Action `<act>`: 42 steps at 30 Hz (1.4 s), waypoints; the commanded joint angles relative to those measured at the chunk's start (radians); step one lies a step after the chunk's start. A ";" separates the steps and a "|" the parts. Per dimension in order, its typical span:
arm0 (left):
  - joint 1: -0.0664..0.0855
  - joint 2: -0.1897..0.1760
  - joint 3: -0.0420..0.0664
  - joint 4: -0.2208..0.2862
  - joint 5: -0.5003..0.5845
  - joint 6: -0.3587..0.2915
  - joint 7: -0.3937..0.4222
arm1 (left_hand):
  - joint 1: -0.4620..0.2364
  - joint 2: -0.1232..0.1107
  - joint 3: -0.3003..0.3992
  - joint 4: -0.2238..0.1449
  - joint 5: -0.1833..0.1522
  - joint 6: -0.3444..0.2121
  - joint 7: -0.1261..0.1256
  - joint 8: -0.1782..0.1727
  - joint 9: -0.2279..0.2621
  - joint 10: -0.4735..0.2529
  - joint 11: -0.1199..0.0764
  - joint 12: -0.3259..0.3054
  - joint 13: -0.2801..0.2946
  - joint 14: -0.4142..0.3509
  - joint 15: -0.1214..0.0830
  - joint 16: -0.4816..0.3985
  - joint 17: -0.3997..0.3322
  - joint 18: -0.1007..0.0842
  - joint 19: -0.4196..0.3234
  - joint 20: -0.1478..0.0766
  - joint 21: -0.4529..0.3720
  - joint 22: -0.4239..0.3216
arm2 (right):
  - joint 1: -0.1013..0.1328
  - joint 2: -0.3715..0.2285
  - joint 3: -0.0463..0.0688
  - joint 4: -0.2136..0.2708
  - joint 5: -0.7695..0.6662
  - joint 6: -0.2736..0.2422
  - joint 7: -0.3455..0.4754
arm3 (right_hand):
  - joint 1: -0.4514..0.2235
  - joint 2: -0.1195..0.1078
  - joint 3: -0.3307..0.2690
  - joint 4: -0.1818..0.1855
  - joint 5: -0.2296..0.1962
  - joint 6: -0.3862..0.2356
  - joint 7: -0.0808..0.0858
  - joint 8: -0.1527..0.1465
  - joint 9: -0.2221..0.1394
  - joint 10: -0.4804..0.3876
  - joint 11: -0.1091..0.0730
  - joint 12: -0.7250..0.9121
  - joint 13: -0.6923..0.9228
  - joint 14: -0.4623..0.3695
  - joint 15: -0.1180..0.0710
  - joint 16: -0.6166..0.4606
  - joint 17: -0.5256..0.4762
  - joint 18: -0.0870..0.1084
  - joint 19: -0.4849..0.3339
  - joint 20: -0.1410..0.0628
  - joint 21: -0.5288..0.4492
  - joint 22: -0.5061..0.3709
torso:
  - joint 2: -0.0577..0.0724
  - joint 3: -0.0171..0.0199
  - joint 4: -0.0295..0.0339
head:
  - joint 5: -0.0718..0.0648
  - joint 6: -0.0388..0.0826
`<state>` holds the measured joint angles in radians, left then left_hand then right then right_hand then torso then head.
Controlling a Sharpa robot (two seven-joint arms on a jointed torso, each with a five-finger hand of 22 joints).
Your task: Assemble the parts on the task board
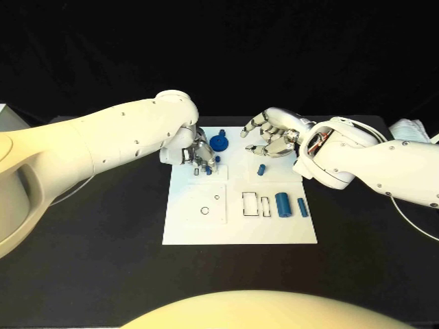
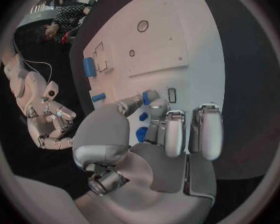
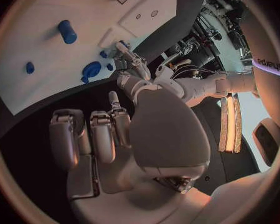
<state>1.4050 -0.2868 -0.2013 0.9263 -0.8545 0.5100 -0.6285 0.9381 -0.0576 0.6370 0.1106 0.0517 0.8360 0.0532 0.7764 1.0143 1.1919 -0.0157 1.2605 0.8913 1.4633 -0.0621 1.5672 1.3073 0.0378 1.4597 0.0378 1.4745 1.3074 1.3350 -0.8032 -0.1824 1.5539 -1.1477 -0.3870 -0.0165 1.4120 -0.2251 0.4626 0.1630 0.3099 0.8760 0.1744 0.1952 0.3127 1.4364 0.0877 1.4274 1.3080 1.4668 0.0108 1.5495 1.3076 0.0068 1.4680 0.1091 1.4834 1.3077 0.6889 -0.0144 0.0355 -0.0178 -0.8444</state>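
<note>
Nearest me on the board [image 1: 239,233], the front half looks mostly unfilled: I see outlined recesses and small holes, and beside them a thick cylinder [image 1: 282,204] and a slimmer pin [image 1: 302,207] lying loose on the white plate, near its right edge. I judge those two have not been seated yet.

Further back, a small peg [image 1: 262,168] lies loose near the middle of the board.

At the far end both arms are working. My left robot hand [image 1: 199,156] is down on the board's back left corner, its fingers [image 2: 175,132] curled close around some small blue parts [image 2: 142,133]; the left wrist view shows blue between the fingertips, but I cannot tell whether it grips one or merely touches. Just past it stands a round knob [image 1: 219,142], seemingly standing in place, though I can't confirm it is seated.

My right robot hand [image 1: 271,134] hovers over the back edge, fingers apart and holding nothing.

My reading: early going, with most parts left to place on the table's board.
</note>
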 commanded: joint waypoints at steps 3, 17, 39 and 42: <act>-0.007 -0.008 -0.004 -0.003 -0.038 -0.014 -0.007 | -0.016 -0.047 -0.046 0.010 -0.004 0.004 0.001 -0.003 0.001 0.001 0.004 0.000 0.004 0.107 -0.005 0.003 0.263 0.002 0.006 0.003 -0.005 0.122 | 0.000 -0.001 0.000 0.002 -0.009 0.004 0.005 | -0.013 -0.003 0.005 -0.002 0.004 0.001 0.003 -0.007 -0.002 0.000 0.001 0.001 0.127 0.091 0.000 -0.006 0.216 0.013 0.071 0.001 -0.005 0.226 | 0.001 -0.0008 0.0005 | -0.002 0.000; -0.009 -0.031 -0.002 0.016 -0.037 -0.034 -0.004 | -0.043 -0.128 -0.186 0.076 -0.003 0.010 0.000 -0.013 0.004 -0.007 0.004 -0.004 -0.002 0.105 -0.004 -0.001 0.257 0.003 0.003 0.003 -0.010 0.119 | 0.000 -0.001 0.000 -0.001 -0.009 0.008 0.005 | -0.012 -0.006 0.008 -0.007 0.004 0.001 0.003 -0.008 -0.002 -0.001 0.000 -0.001 0.125 0.091 -0.001 -0.008 0.213 0.014 0.070 0.001 -0.007 0.226 | 0.000 -0.0016 0.0014 | -0.002 0.003; -0.008 -0.159 0.117 0.168 0.093 -0.125 0.106 | 0.080 -0.084 -0.270 0.144 -0.003 -0.037 0.028 -0.101 -0.047 -0.105 0.028 -0.087 -0.135 0.056 0.014 -0.079 0.152 0.024 -0.056 0.017 -0.078 0.040 | -0.006 0.009 0.000 -0.053 -0.006 -0.011 0.018 | -0.014 -0.004 0.011 -0.007 0.004 0.001 0.003 -0.008 -0.002 -0.001 0.001 0.000 0.126 0.091 -0.001 -0.007 0.214 0.014 0.070 0.001 -0.007 0.226 | -0.001 -0.0021 0.0036 | -0.003 0.028; -0.007 -0.187 0.138 0.182 0.117 -0.137 0.124 | 0.123 -0.072 -0.285 0.156 -0.003 -0.056 0.045 -0.157 -0.094 -0.119 0.042 -0.096 -0.152 0.053 0.026 -0.086 0.143 0.025 -0.059 0.026 -0.085 0.035 | -0.007 0.009 0.000 -0.062 -0.004 -0.029 0.025 | -0.016 -0.003 0.012 -0.007 0.004 0.002 0.003 -0.008 -0.002 -0.002 0.001 -0.001 0.125 0.091 -0.001 -0.007 0.214 0.014 0.070 0.001 -0.007 0.226 | -0.002 -0.0035 0.0042 | -0.004 0.034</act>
<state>1.3963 -0.4671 -0.0652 1.1025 -0.7958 0.4033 -0.5565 1.0507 -0.1305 0.3571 0.2676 0.0523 0.7874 0.0968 0.6306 0.9304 1.0770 0.0235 1.1682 0.7423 1.4667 -0.0406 1.4831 1.3073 0.0532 1.4039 0.0571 1.3930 1.3073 1.3292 -0.7953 -0.1826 1.4943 -1.1473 -0.3942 -0.0121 1.4069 -0.2304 0.4696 0.1560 0.3098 0.8760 0.1744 0.1913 0.3119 1.4364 0.0877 1.4274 1.3075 1.4668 0.0108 1.5439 1.3074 0.0069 1.4679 0.1091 1.4793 1.3073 0.6871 -0.0167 0.0387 -0.0212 -0.8151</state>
